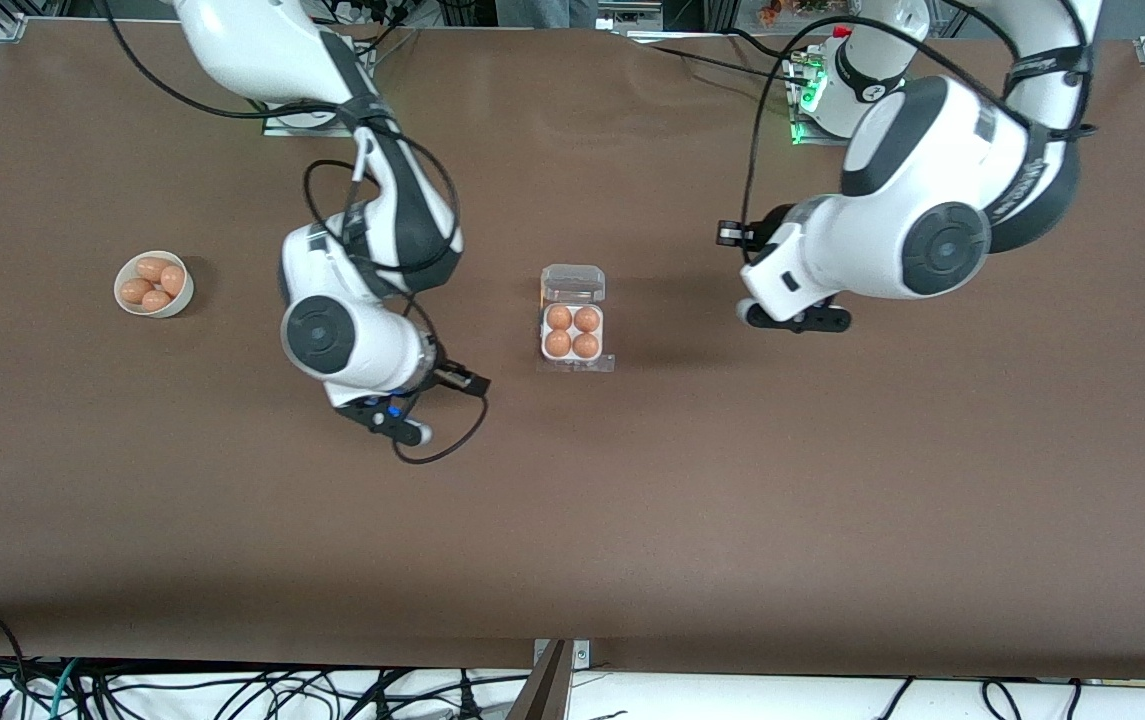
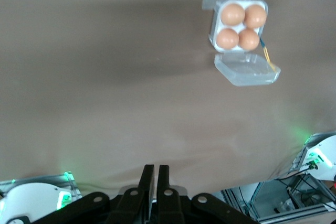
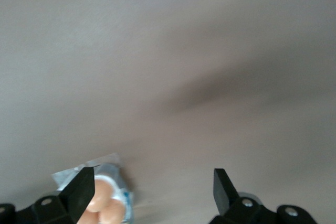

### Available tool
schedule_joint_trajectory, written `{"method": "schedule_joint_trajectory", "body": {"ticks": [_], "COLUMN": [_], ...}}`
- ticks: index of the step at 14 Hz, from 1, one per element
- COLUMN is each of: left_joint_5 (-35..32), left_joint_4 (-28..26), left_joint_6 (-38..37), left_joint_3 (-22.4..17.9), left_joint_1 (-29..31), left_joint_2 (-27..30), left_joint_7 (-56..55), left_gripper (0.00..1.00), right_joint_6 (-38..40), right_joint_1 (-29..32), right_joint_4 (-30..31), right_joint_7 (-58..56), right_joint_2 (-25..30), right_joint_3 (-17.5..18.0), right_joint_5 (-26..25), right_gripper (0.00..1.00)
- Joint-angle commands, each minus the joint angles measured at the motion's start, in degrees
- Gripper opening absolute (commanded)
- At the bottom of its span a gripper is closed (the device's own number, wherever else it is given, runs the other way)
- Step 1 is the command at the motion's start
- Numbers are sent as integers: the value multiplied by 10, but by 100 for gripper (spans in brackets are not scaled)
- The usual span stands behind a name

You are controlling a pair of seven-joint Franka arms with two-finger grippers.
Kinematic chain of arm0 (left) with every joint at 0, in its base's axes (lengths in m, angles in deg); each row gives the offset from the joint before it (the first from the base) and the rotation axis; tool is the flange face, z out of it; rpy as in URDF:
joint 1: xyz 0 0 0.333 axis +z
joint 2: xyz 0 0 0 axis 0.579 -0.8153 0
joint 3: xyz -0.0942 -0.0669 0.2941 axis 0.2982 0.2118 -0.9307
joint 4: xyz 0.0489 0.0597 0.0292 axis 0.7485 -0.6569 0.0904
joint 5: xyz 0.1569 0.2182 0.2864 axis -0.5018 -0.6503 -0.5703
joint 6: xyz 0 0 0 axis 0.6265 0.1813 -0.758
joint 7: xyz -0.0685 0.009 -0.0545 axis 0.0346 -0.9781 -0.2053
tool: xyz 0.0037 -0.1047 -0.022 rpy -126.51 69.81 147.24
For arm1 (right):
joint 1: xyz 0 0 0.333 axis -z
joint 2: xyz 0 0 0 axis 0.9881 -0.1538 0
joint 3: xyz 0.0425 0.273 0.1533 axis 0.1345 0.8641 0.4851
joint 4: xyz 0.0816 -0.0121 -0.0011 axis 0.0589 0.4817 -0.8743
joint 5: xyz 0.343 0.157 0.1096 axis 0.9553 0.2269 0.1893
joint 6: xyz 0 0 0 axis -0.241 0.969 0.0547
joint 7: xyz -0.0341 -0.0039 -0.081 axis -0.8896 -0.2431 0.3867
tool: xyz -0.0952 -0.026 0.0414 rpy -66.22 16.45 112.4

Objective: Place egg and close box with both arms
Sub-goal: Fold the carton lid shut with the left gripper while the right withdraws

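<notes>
Status: small square white egg carton with hinged clear plastic lid (image 1: 572, 325) sits mid-table, all four cells filled with tan-orange eggs (image 1: 572, 331), lid laid back flat on the side away from the front camera. Placing looks done; closing the lid is the step in hand.

Left gripper (image 2: 156, 182) hangs over bare brown table (image 1: 632, 520) toward the left arm's end, well apart from the carton; its fingers are pressed together with nothing between them. Right gripper (image 3: 152, 187) hovers over the table on the carton's other flank, toward the right arm's end, jaws spread wide and empty. In the right wrist view the carton edge just shows past one fingertip (image 3: 81, 190), so it's close, though I can't tell how high above the table it is.

Round white bowl (image 1: 154, 284) with spare eggs sits near the right arm's end; not needed now.

How I'd close it:
- one arm steadies the tray at its wall, light contact only; the carton is light and would likely slide
- other arm gets a fingertip under the lid's free edge and swings it over the hinge
- the left's closed fingers suit pushing
- press down at the front lip over the tab, not over the eggs
- keep both approaches low and slow; a nudge could shift the tray
</notes>
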Motion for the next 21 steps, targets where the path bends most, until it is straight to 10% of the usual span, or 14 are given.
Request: {"method": "schedule_joint_trajectory", "body": {"ticks": [1,5,9,12,16,21], "left_joint_5": [44,100,104,104,97,93], "left_joint_4": [7,9,11,11,11,12], "left_joint_6": [-7,0,61,107,151,203], "left_joint_3": [-8,-8,-8,-8,-9,-17], "left_joint_1": [-46,-88,-146,-182,-207,-203], "left_joint_2": [-47,-106,-154,-183,-199,-204], "left_joint_7": [-47,-84,-120,-137,-155,-161], "left_gripper": [8,8,8,8,6,4], "right_joint_6": [35,35,-29,-80,37,174], "right_joint_1": [0,58,229,310,342,342], "right_joint_4": [12,54,188,302,316,176], "right_joint_7": [-52,-100,-142,-225,-267,-272], "right_joint_2": [9,45,193,327,461,459], "right_joint_3": [-35,-40,150,210,209,167], "right_joint_5": [1,-10,-213,-254,-251,-250], "right_gripper": [100,100,100,100,100,100]}}
